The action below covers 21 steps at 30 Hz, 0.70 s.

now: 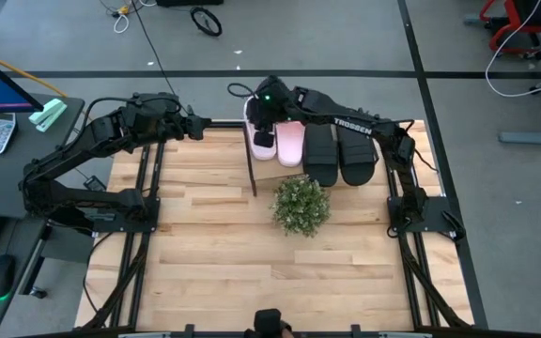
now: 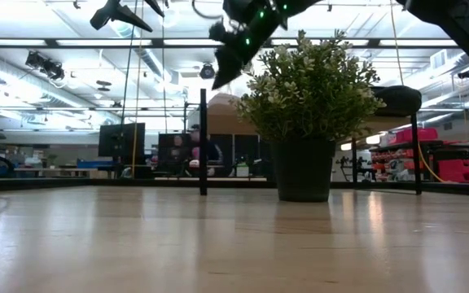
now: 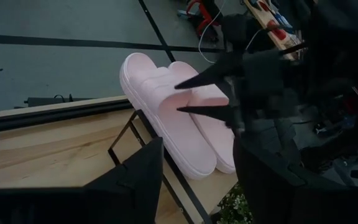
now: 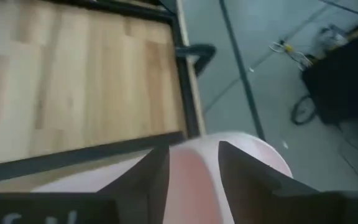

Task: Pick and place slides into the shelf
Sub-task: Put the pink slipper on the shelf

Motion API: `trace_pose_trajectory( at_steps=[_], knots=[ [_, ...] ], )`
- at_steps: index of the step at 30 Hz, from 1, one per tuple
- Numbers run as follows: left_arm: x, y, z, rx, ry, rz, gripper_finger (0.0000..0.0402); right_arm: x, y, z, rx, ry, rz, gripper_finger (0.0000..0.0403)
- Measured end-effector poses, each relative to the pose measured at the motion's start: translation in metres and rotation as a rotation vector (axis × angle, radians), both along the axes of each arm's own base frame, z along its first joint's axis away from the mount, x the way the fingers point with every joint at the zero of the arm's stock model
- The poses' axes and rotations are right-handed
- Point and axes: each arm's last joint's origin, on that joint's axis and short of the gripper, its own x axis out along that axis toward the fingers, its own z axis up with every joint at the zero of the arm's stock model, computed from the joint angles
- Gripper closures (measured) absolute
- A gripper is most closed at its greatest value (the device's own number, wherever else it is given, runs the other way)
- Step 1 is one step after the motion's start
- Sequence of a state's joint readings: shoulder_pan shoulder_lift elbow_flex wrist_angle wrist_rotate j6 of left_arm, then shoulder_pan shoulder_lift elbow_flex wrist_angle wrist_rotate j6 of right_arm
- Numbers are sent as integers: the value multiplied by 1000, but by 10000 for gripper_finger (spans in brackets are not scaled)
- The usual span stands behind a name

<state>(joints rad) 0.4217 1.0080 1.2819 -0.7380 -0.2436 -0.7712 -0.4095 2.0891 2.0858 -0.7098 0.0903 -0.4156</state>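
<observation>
A slatted wooden counter (image 1: pixel 252 244) stands on a grey floor, with a workshop room behind it in the low view. The right end effector (image 1: pixel 263 120) hangs over the far edge of the counter, just above the left pink slide (image 1: pixel 260 131). In the right wrist view its two dark fingers (image 4: pixel 157 171) stand apart with the pink strap showing between them, not pinching it. The left end effector (image 1: pixel 198 124) waits beside the shelf, at the counter's far left, its fingers (image 3: pixel 142 174) spread and empty.

The four slides lie side by side on the shelf (image 1: pixel 270 172), a low rack with a pale wood board and thin black legs. The pink pair (image 3: pixel 179 118) is smooth and pale with broad ribbed straps and thick soles. The black pair (image 1: pixel 338 155) sits just to its right, matte, with wide straps. All four lie parallel, their long axes running from the far edge of the counter toward the near edge. Which ends are the toes cannot be told.

The right arm covers much of the left pink slide from above. A potted plant (image 1: pixel 301 205) stands in front of the shelf and hides part of it in the low view, where a black slide (image 2: pixel 396 99), a bit of a pink one, the board and the legs show.
</observation>
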Motion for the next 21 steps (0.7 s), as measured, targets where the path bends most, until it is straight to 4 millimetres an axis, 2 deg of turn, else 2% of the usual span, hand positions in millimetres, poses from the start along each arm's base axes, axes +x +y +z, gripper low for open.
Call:
trace_pose_trajectory(
  at_steps=[3, 7, 12, 21],
  knots=[
    [0, 0, 0, 3, 2, 6, 206, -1, 2, 8, 36, -24, 49, 275],
    [0, 0, 0, 5, 2, 10, 209, -2, 4, 7, 67, -10, 78, 317],
    [0, 0, 0, 5, 2, 10, 205, -4, -1, -9, 86, 36, 75, 389],
    [0, 0, 0, 7, 3, 17, 209, 0, -7, -26, 82, -5, 75, 398]
  ],
)
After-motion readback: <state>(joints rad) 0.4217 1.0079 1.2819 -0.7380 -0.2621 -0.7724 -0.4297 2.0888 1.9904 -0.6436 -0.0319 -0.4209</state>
